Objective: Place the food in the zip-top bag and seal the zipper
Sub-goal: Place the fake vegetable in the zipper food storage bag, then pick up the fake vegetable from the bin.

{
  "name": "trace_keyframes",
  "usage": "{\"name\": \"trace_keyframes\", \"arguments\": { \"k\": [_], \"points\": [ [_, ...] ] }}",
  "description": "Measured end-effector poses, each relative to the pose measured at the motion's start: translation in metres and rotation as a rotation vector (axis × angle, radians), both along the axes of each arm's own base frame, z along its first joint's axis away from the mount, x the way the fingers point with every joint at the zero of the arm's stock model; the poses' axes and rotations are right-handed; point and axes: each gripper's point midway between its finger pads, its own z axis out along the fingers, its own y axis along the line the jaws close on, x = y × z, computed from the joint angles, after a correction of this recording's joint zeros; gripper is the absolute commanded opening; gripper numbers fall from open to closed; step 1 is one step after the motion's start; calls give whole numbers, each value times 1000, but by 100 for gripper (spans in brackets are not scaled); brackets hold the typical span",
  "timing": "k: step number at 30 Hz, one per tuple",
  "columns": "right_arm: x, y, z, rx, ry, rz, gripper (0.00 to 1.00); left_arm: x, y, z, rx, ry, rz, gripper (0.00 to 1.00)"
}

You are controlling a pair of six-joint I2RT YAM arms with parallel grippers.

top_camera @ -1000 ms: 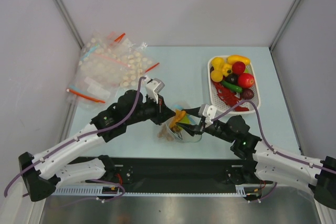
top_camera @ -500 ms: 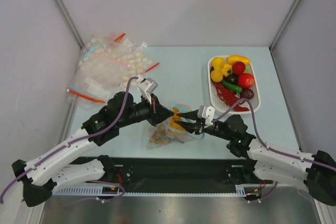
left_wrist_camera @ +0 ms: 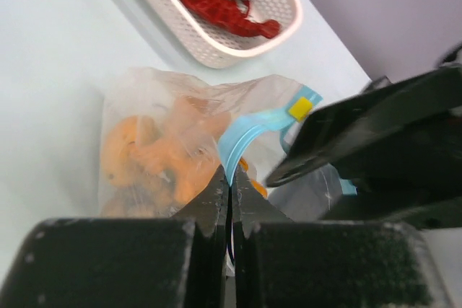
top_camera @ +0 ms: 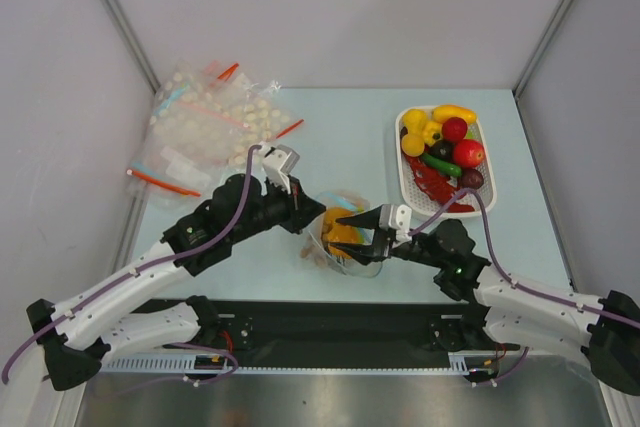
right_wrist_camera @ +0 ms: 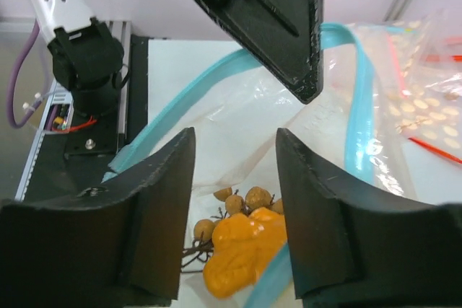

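A heap of other clear bags is seen at far left on the surface. The left hand is clenched on the zipper of the zip-top bag, which is positioned near the front middle, between both hands. Orange food and a brown cluster are seen inside the bag; the right hand is released, jaws spread at the bag's mouth, nothing gripped, and more food is piled in the white tray at right.
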Motion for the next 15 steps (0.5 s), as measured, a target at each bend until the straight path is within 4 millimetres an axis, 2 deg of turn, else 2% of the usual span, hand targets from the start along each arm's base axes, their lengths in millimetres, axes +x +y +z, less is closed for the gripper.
{"name": "trace_keyframes", "arguments": {
  "k": [5, 8, 10, 12, 15],
  "points": [
    [1, -14, 25, 75, 6, -56, 59, 22, 18, -6, 50, -22, 156, 0],
    [5, -21, 35, 109, 31, -93, 59, 31, 30, -9, 78, -35, 234, 0],
    [10, -25, 40, 127, 56, -130, 63, 37, 40, -10, 97, -47, 294, 0],
    [20, -30, 43, 138, 100, -190, 61, 43, 56, -9, 121, -65, 372, 0],
    [47, -42, 47, 152, 190, -342, 59, 49, 83, 1, 128, -104, 493, 0]
  ]
}}
